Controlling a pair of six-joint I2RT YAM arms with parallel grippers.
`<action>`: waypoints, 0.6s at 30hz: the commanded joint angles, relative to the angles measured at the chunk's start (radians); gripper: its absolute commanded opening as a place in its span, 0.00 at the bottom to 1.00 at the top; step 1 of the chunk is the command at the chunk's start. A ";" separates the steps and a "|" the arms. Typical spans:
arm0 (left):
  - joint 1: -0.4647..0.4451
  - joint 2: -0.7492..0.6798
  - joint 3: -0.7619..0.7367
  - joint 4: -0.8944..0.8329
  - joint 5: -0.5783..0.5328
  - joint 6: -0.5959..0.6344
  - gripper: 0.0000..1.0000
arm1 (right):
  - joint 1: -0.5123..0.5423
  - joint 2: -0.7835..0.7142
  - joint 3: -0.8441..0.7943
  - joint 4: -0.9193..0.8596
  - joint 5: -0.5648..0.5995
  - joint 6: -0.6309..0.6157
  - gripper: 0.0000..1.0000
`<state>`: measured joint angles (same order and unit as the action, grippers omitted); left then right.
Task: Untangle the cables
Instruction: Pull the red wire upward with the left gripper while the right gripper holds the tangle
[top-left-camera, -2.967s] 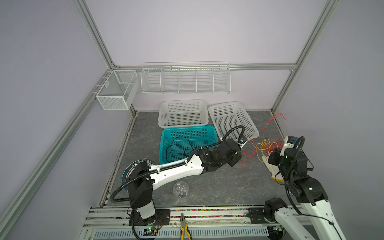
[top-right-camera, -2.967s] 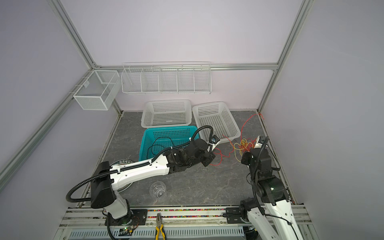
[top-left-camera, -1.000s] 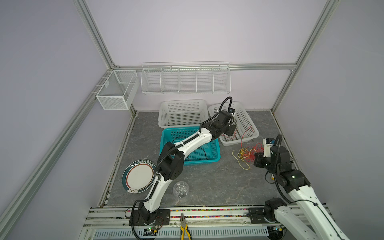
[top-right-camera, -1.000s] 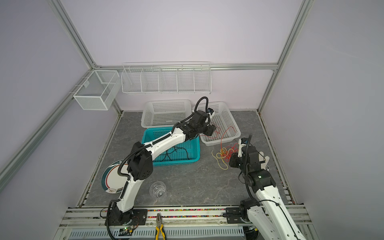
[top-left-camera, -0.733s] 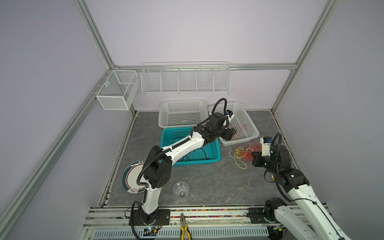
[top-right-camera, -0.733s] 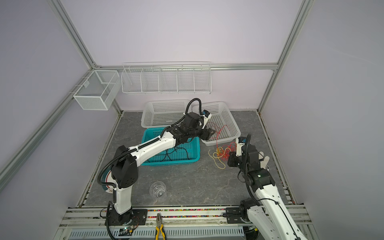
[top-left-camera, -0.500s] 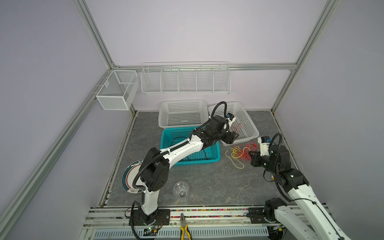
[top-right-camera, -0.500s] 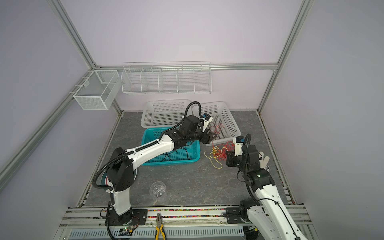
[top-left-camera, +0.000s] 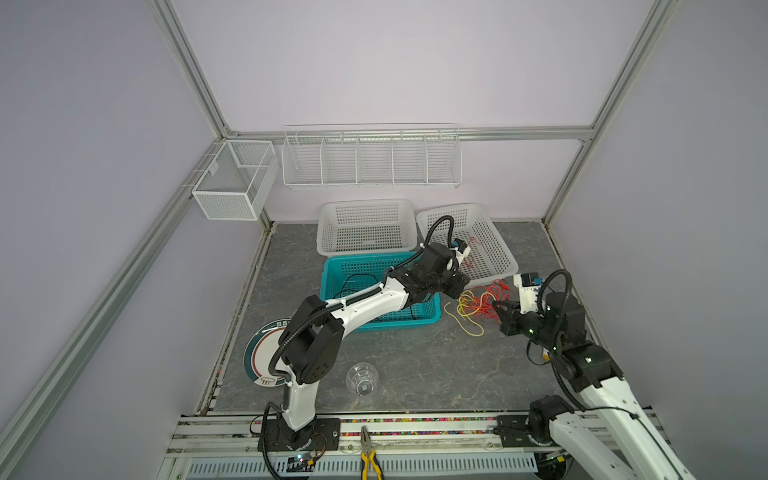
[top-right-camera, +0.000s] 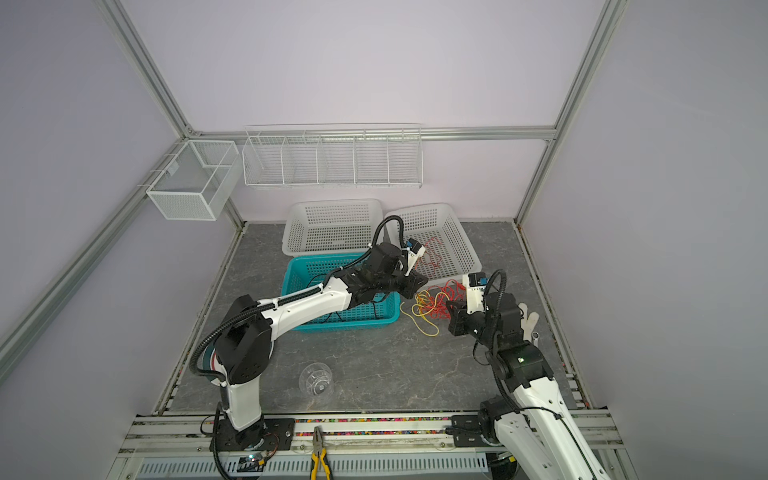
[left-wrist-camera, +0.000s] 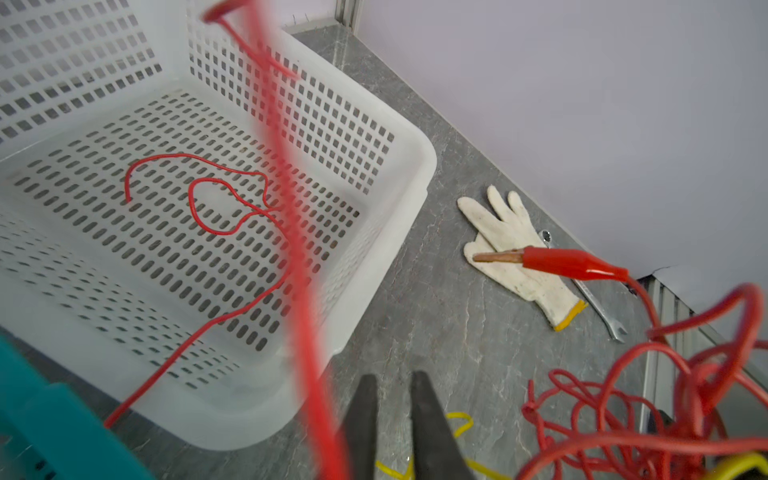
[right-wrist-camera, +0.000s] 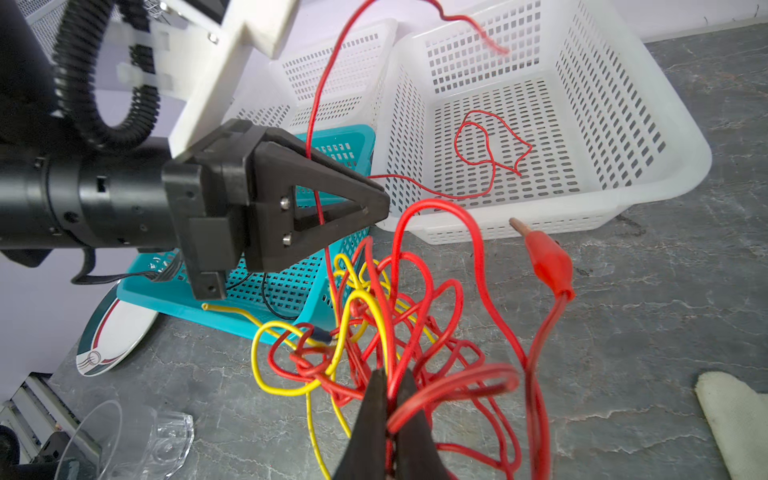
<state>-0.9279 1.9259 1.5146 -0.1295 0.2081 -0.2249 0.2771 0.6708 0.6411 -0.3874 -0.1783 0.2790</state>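
Beside the teal basket (top-left-camera: 361, 256): the cables (top-left-camera: 478, 303) sit heaped on the desk (top-left-camera: 395, 365) in a red-and-yellow knot, between the two grippers and just in front of the white basket (top-left-camera: 505, 249).
Right gripper (right-wrist-camera: 392, 374): pinched on a red strand at one edge of the knot. I take it for an anchor, so the bundle cannot slide while the other side is worked.
Left gripper (right-wrist-camera: 376, 203): slightly open just above the opposite edge of the knot, with nothing I can make out between its tips.
Thin red wire (left-wrist-camera: 189, 199): one end is coiled on the white basket's floor, and the rest runs out over the rim and past the left gripper. It looks draped there rather than gripped, and seems half freed and bound for that basket.
Black cable (right-wrist-camera: 264, 297): inside the teal basket, apart from the knot, which suggests one basket per colour.
Red clip (right-wrist-camera: 548, 257): at the end of a thick red strand, clear of the tangle.
Left arm: stretched long and low from its base across the teal basket, wrist tipped down toward the knot.
Right arm: elbow folded, forearm reaching in from the other side, so the two grippers face each other across the heap.
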 joint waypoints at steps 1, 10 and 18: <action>-0.015 -0.055 -0.024 0.015 -0.019 -0.003 0.00 | 0.014 0.018 -0.011 0.026 0.022 -0.008 0.06; -0.057 -0.158 -0.103 0.021 -0.132 0.044 0.00 | 0.036 0.106 -0.032 -0.064 0.166 0.032 0.08; -0.058 -0.291 -0.202 0.027 -0.204 0.045 0.00 | 0.036 0.169 -0.059 -0.135 0.312 0.084 0.06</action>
<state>-0.9890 1.6981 1.3277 -0.1135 0.0582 -0.1925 0.3103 0.8272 0.6075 -0.4656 0.0250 0.3325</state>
